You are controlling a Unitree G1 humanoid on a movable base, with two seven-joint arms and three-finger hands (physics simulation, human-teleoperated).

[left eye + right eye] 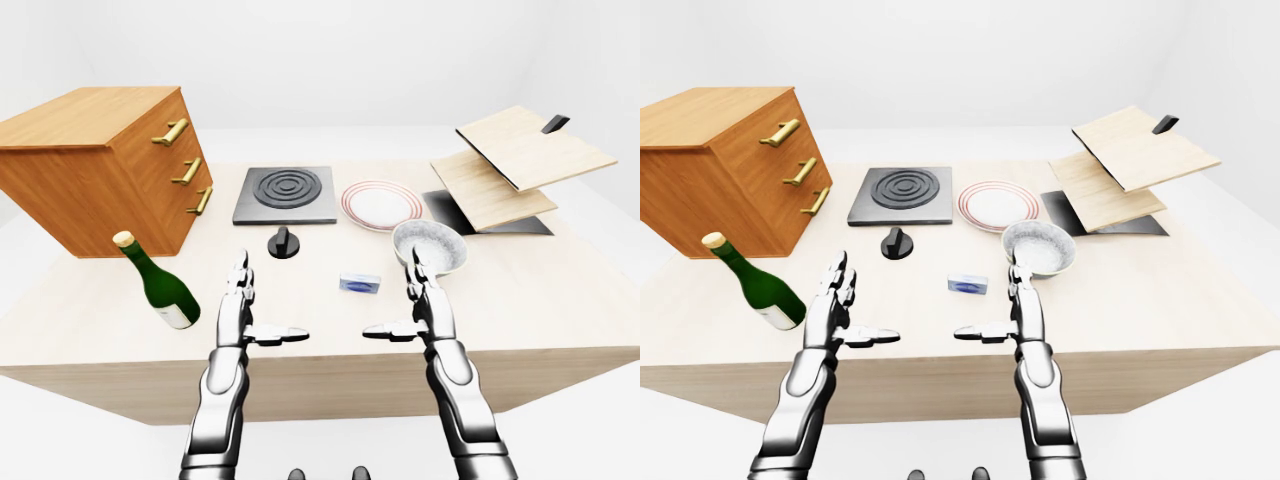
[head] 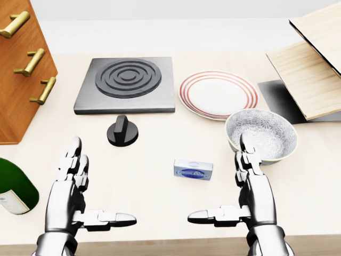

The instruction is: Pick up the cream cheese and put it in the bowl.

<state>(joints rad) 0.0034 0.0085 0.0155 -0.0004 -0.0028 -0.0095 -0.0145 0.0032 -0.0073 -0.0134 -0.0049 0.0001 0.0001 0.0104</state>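
The cream cheese (image 2: 193,170) is a small blue and white box lying flat on the pale table, in the lower middle of the head view. To its right and slightly higher stands the grey patterned bowl (image 2: 261,134), empty. My right hand (image 2: 234,197) is open, fingers pointing up and thumb pointing left, right of and below the box, just under the bowl. My left hand (image 2: 88,197) is open too, low at the left, thumb pointing right. Neither hand touches anything.
A black stove plate (image 2: 127,84) with its knob (image 2: 122,131) and a red-rimmed plate (image 2: 218,94) lie above the box. A wooden drawer cabinet (image 1: 100,165) and a tilted green wine bottle (image 1: 158,285) stand at left. Wooden boards (image 1: 515,165) are at top right.
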